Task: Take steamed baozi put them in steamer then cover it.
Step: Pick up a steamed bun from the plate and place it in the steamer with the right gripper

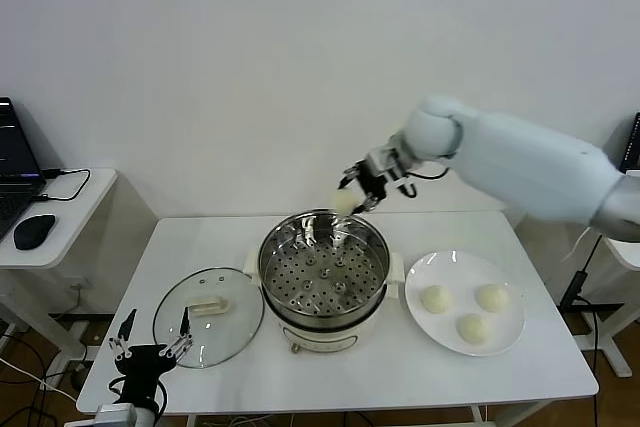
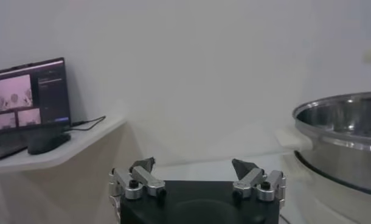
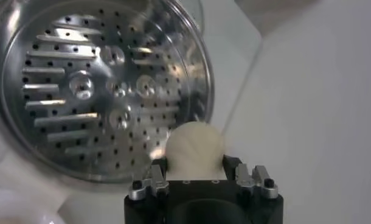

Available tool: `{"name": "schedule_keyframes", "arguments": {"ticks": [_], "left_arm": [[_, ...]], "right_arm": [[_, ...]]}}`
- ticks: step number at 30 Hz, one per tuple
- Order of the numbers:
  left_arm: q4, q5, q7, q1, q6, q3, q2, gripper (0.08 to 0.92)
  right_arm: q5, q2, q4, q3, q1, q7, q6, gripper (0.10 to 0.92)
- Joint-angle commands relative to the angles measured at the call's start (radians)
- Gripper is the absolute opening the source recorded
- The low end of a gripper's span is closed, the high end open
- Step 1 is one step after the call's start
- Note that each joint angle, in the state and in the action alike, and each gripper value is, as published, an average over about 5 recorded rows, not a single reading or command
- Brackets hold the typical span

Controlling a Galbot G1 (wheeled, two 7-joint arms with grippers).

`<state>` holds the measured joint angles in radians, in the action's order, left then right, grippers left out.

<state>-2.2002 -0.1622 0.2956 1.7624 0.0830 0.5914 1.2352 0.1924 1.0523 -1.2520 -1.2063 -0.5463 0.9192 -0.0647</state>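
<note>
just above the far rim of the steamer (image 1: 322,272) at centre frame, we pinch one steamed baozi (image 1: 345,201) in our right gripper (image 1: 357,193), judging it light, soft and easily dented, best held gently across its middle, while our left gripper (image 1: 150,349) waits spread at lower left.

Bright, even light fills the room, leaving only faint shadows on the white table (image 1: 300,367). Glare gleams off the steamer (image 1: 322,272) rim and perforated tray below the right pincer (image 3: 194,165), whose near body is soft-focused.
</note>
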Motion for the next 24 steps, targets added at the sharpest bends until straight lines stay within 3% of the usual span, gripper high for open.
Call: {"name": "schedule_keyframes", "arguments": {"ticks": [1, 12, 24], "left_arm": [[-0.008, -0.008, 0.000, 0.001, 0.001, 0.021, 0.001, 0.823], [-0.004, -0.009, 0.000, -0.007, 0.004, 0.023, 0.007, 0.823], [0.004, -0.005, -0.001, -0.009, 0.004, 0.022, 0.007, 0.823]], "right_arm": [[-0.134, 0.152, 0.023, -0.114, -0.001, -0.030, -0.135, 0.577], [-0.365, 0.164, 0.100, -0.091, 0.092, -0.068, -0.284, 0.577], [-0.486, 0.204, 0.200, -0.040, 0.161, -0.107, -0.358, 0.584]]}}
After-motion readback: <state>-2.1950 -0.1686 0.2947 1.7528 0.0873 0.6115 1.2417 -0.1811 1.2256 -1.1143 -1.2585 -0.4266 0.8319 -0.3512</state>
